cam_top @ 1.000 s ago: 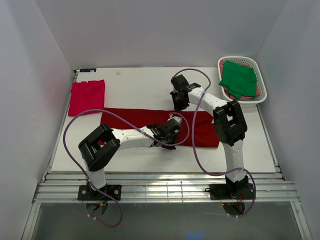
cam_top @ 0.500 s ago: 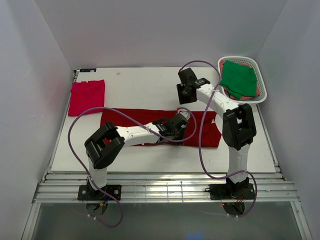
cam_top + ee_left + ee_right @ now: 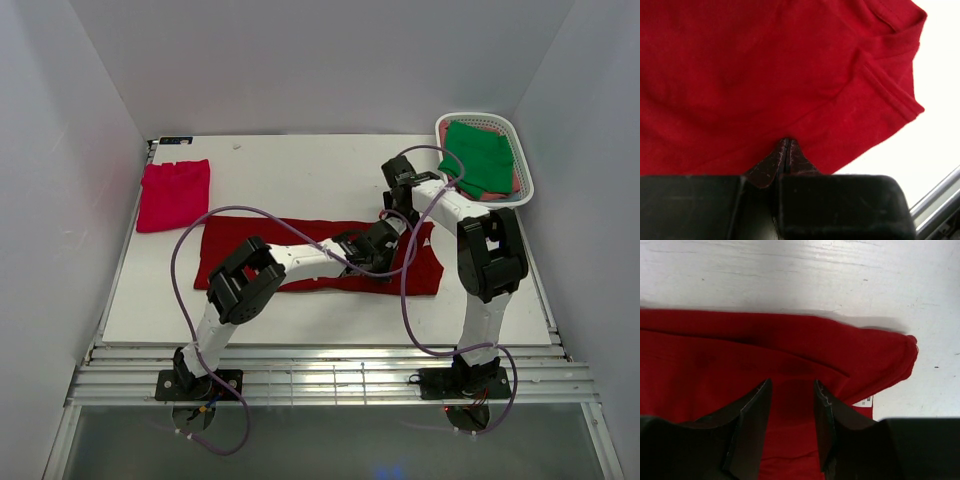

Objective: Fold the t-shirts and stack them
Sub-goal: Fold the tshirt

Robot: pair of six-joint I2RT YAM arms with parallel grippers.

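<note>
The large dark red cloth t-shirt [image 3: 260, 250] lies as a long band across the middle of the white surface [image 3: 300, 170], nearer its front edge. The left gripper [image 3: 785, 150] has its jaws together, sliding over the top of the shirt toward the right end of the band. The hold looks thin, so a pull could slip it free, or lift only the upper layer and open the fold.

The right gripper [image 3: 791, 400] hovers with jaws apart astride a ridge of the same shirt beside its sleeve end. Closing too high would likely catch one layer; going too low would scrape the surface. The two grippers sit near each other, so uneven lifting could twist the band or knock the arms together. A purple cable [image 3: 405, 290] loops over the cloth and might drag it.

The folded pinkish-red cloth t-shirt [image 3: 173, 193] rests at the far left corner. The green cloth t-shirt [image 3: 478, 155] sits in the white slotted plastic basket [image 3: 527, 178] at the far right corner.
</note>
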